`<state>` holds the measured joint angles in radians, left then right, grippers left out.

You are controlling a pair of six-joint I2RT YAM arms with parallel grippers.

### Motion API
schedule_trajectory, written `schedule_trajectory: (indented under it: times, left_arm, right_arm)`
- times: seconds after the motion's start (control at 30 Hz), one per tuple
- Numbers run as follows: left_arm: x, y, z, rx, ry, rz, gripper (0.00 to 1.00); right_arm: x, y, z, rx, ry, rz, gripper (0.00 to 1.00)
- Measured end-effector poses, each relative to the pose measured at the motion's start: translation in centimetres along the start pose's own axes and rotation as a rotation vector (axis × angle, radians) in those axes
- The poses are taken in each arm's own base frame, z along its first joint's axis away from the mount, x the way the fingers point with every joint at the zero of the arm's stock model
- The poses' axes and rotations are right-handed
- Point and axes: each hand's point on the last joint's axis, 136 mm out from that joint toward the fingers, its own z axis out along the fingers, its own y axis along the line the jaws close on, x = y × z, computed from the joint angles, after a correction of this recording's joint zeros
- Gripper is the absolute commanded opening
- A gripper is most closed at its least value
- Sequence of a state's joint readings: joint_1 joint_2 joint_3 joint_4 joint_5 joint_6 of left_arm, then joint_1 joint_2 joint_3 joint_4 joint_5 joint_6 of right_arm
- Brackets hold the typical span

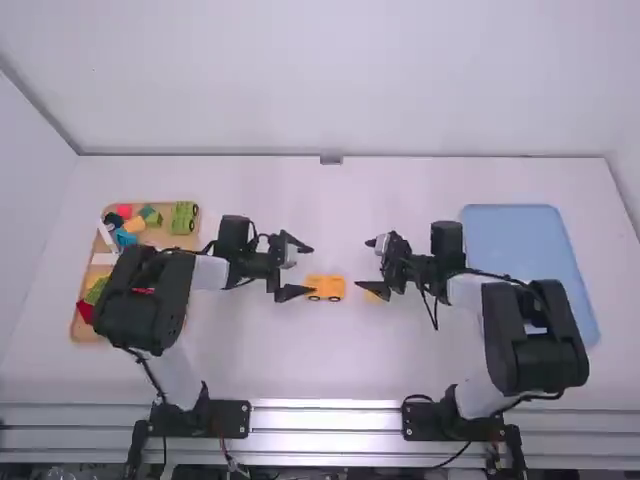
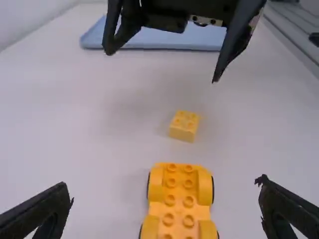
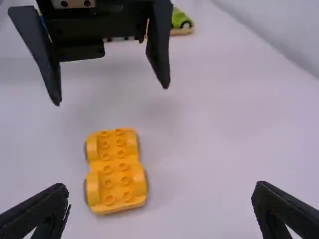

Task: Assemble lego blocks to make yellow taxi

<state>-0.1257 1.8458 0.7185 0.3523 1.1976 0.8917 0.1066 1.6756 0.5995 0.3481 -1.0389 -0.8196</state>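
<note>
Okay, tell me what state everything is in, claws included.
Left claw, open, holding nothing
Right claw, open, holding nothing
Yellow wheeled base, upright, studs up, bare on top
Small yellow brick, studs up, apart from the base
Wooden tray, holding assorted blocks
Blue tray, lying flat

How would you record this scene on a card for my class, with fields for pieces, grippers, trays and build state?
Base: orange-yellow wheeled piece, studs up, on the table
Brick: small yellow, four studs, between base and blue tray
Left gripper: open, empty, near the base
Right gripper: open, empty, near the brick
Wooden tray: at the left, holding mixed coloured blocks
Blue tray: at the right
Build state: brick and base apart
</note>
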Motion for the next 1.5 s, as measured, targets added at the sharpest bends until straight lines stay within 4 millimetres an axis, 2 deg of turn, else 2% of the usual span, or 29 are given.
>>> schedule_trajectory:
  times: [0.07,0.23,0.3,0.37,0.43,0.57,0.73,0.87,1.0,1.07,1.27,1.37,1.5]
  left_arm:
    - [0.0,-0.1,0.0,0.004,-0.004,-0.002,0.99]
    - [-0.3,-0.3,0.0,0.019,-0.021,-0.002,0.99]
    - [-0.3,-0.4,0.1,0.022,-0.022,-0.004,0.99]
    - [-0.3,-0.6,0.1,0.029,-0.021,-0.016,0.99]
    - [-0.2,-0.6,0.1,0.029,-0.02,-0.017,0.99]
    - [0.1,-0.5,0.1,0.02,-0.005,-0.016,0.99]
    - [0.3,-0.6,0.1,0.018,0.005,-0.025,0.99]
    - [0.5,-0.3,0.1,0.005,0.021,-0.022,0.99]
    - [1.4,-0.4,0.3,-0.005,0.068,-0.05,0.99]
    - [1.8,-0.5,0.5,-0.009,0.091,-0.062,0.99]
    - [1.9,0.1,0.5,-0.032,0.102,-0.033,0.99]
    - [1.9,0.2,0.5,-0.039,0.104,-0.024,0.99]
    - [1.9,0.3,0.5,-0.041,0.107,-0.024,0.99]
  right_arm:
    - [0.2,0.3,0.3,-0.005,0.014,0.012,0.98]
    - [-0.8,0.2,1.4,0.005,0.006,-0.039,0.98]
    - [-0.2,0.3,1.5,0.011,0.033,-0.007,0.98]
    - [1.4,0.7,1.4,0.016,0.106,0.042,0.98]
    - [2.2,0.9,1.3,0.015,0.137,0.032,0.98]
    - [1.9,-0.2,0.9,0.044,0.115,-0.058,0.98]
    - [3.3,-0.5,-0.5,0.052,0.126,0.005,0.98]
    - [4.6,-0.5,0.2,0.035,0.087,-0.043,0.98]
    - [5.0,-0.9,0.1,0.049,0.08,-0.02,0.98]
    - [5.6,-0.6,-0.2,0.044,0.092,0.031,0.98]
    - [6.3,0.0,0.0,0.027,0.051,-0.022,0.98]
    - [6.7,-0.1,-0.4,0.033,0.05,0.028,0.98]
    - [7.6,1.0,-0.6,0.02,0.065,0.044,0.98]
